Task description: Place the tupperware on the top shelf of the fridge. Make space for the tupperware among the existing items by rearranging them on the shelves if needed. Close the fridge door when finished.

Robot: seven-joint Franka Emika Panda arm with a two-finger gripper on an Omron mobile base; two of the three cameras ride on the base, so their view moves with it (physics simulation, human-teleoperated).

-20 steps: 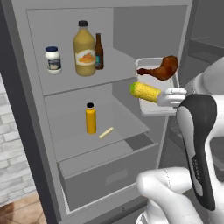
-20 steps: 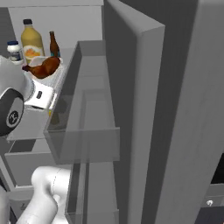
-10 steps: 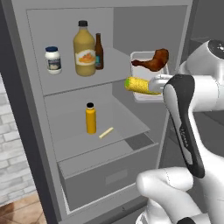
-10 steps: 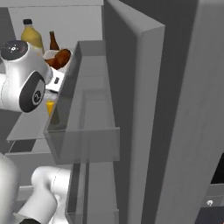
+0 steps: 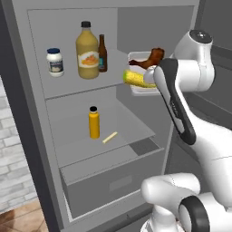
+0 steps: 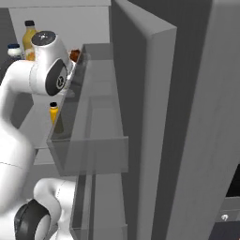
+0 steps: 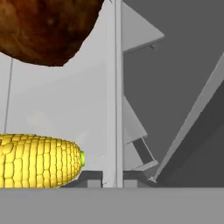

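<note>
The fridge (image 5: 31, 136) stands open, and the tupperware (image 5: 142, 74) hangs in the air at the right end of the top shelf (image 5: 77, 86), carried on the end of the white arm with its corn cob (image 5: 138, 79) pointing left and the brown piece of meat (image 5: 153, 56) behind it. The gripper itself is hidden behind the tub and the arm, so I cannot tell how its fingers stand. On the top shelf sit the white jar (image 5: 55, 62), the big orange juice bottle (image 5: 87, 50) and, just beside it, the slim brown bottle (image 5: 103, 54). One shelf down stands a small orange bottle (image 5: 94, 123) near a pale stick (image 5: 109, 137). The fridge door (image 6: 140, 117) is swung wide open.
</note>
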